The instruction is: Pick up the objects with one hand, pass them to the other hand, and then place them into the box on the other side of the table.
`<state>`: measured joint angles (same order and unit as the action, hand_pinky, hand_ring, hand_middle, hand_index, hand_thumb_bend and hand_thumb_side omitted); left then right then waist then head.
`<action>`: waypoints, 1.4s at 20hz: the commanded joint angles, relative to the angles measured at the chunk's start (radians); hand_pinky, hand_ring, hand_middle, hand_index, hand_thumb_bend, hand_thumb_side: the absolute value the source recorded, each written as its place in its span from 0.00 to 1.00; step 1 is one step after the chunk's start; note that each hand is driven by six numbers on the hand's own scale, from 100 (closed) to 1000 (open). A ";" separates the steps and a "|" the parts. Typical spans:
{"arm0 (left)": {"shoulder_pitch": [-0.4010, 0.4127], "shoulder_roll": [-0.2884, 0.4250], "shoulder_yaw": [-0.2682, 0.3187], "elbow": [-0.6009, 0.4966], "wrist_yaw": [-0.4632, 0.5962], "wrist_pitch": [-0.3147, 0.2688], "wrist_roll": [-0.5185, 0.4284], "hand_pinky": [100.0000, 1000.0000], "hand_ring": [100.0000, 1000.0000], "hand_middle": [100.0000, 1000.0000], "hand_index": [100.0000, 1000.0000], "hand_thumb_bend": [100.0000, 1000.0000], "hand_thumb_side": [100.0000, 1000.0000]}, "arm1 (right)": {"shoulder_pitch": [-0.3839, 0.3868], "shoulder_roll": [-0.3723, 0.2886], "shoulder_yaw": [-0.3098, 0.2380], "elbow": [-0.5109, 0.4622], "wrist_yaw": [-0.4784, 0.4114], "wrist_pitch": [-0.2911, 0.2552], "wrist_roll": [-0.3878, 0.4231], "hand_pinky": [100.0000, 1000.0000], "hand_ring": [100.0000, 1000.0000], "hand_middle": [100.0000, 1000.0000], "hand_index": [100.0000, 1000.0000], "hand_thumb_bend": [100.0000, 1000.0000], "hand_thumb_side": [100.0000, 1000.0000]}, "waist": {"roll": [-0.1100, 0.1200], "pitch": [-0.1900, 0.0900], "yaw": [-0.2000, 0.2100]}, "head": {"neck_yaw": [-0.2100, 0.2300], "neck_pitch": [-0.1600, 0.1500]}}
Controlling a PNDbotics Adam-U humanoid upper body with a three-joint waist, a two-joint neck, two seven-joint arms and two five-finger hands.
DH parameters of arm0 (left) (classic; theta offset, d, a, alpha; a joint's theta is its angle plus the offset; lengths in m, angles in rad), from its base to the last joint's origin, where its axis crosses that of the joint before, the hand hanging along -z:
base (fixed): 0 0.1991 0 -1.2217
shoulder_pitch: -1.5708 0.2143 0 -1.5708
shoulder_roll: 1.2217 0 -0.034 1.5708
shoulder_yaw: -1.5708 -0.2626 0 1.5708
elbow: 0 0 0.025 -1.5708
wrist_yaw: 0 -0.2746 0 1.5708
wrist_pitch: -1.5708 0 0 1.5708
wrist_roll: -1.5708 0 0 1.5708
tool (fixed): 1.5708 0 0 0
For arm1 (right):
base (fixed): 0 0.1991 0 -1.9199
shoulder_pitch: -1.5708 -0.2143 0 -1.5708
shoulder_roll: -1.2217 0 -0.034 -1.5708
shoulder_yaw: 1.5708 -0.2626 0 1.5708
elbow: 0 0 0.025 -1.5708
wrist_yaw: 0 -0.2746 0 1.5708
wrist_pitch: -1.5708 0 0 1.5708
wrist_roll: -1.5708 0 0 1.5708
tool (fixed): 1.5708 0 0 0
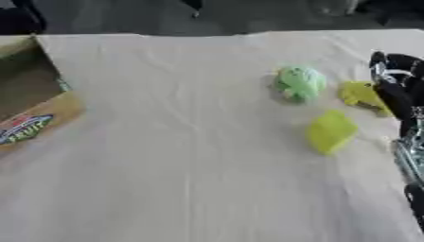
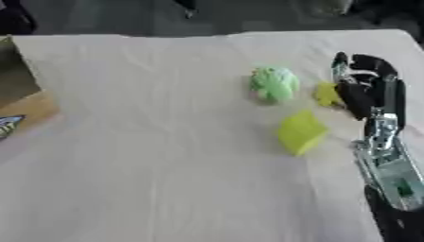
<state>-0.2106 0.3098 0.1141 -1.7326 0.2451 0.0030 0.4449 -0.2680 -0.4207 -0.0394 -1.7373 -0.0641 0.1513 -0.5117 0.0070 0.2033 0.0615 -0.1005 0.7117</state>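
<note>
Three objects lie on the white cloth at the right of the table. A pale green rounded object (image 2: 274, 83) is farthest back. A small yellow object (image 2: 327, 94) lies to its right. A larger yellow-green block (image 2: 301, 132) sits nearer to me. My right hand (image 2: 368, 87) comes in from the right edge and is held well above the table, partly hiding the small yellow object. It does not hold that object. My left hand shows in neither view.
A cardboard box (image 1: 33, 118) with a printed label on its flap stands at the left edge of the table. The wrinkled cloth (image 1: 182, 156) covers the whole table. Beyond the far table edge (image 1: 207, 33) the floor is dark.
</note>
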 commanded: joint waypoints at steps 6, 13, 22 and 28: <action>0.006 0.051 0.013 -0.034 -0.008 0.010 0.025 0.44 0.72 0.68 0.80 0.14 0.90 | 0.009 -0.084 0.022 -0.045 -0.042 0.062 -0.014 0.58 0.57 0.60 0.67 0.26 0.36 | 0.008 -0.017 -0.012 | 0.000 0.019; 0.017 0.069 0.012 -0.034 -0.008 0.018 0.026 0.44 0.72 0.68 0.80 0.13 0.90 | -0.001 -0.280 0.087 -0.080 -0.124 0.180 0.130 0.62 0.61 0.64 0.70 0.30 0.35 | 0.005 -0.016 -0.025 | 0.014 0.029; 0.029 0.089 0.012 -0.033 -0.009 0.026 0.022 0.44 0.71 0.67 0.80 0.13 0.90 | -0.058 -0.580 0.174 -0.175 -0.128 0.348 0.466 0.72 0.69 0.72 0.76 0.34 0.28 | 0.003 -0.012 -0.043 | 0.018 0.042; 0.033 0.094 0.008 -0.033 -0.010 0.031 0.017 0.44 0.71 0.67 0.80 0.13 0.90 | -0.090 -0.706 0.210 -0.226 -0.062 0.390 0.666 0.79 0.73 0.76 0.79 0.34 0.20 | 0.001 -0.012 -0.044 | 0.016 0.042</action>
<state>-0.1742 0.3699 0.1192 -1.7457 0.2427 0.0315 0.4627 -0.3441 -1.0656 0.1740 -1.9388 -0.1435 0.5361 0.1161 0.0105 0.2037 0.0186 -0.0838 0.7498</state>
